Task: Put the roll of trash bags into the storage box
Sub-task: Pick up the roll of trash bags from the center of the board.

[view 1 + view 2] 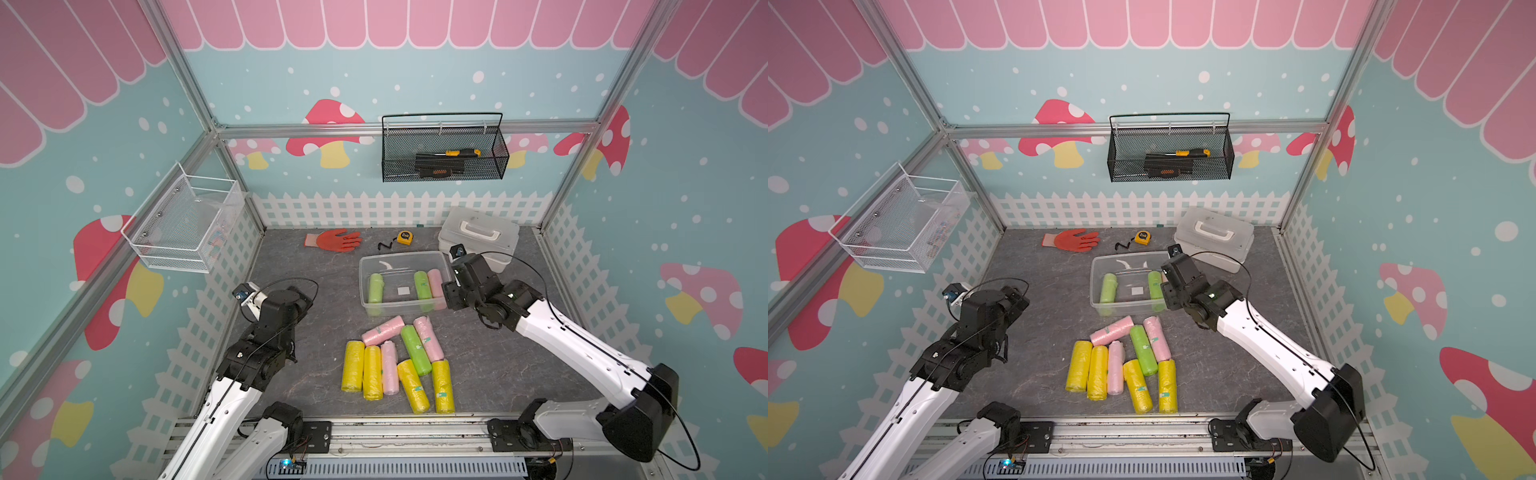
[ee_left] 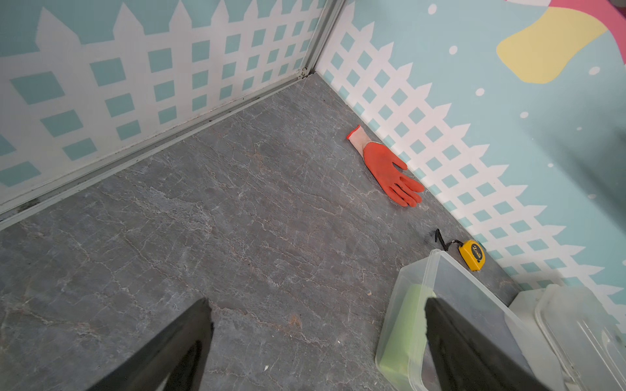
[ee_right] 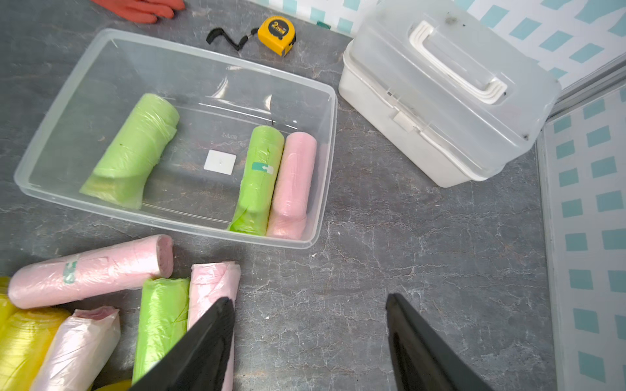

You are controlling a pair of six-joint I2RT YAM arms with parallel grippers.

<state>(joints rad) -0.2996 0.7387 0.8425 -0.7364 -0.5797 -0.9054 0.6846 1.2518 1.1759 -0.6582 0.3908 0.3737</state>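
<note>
The storage box (image 3: pixel 210 111) is seen on the grey table (image 3: pixel 406 237), and three rolls are found lying flat inside it: a green roll (image 3: pixel 132 152) alone at one end, and a second green roll (image 3: pixel 261 176) pressed side by side with a pink roll (image 3: pixel 294 179) at the end nearest the right arm. The right gripper (image 3: pixel 308 299) is held near that end of the box, its jaws spread well apart with nothing between them. The left gripper (image 2: pixel 316 301) is kept off to the other side over bare table, jaws wide apart and likewise empty. A heap of rolls (image 1: pixel 415 349), yellow, pink and green, is left on the table just in front of the box. A white case (image 3: pixel 440 91) is set just beside the box, with a tape measure (image 3: pixel 276 35) and an orange glove (image 2: pixel 389 169) behind.
</note>
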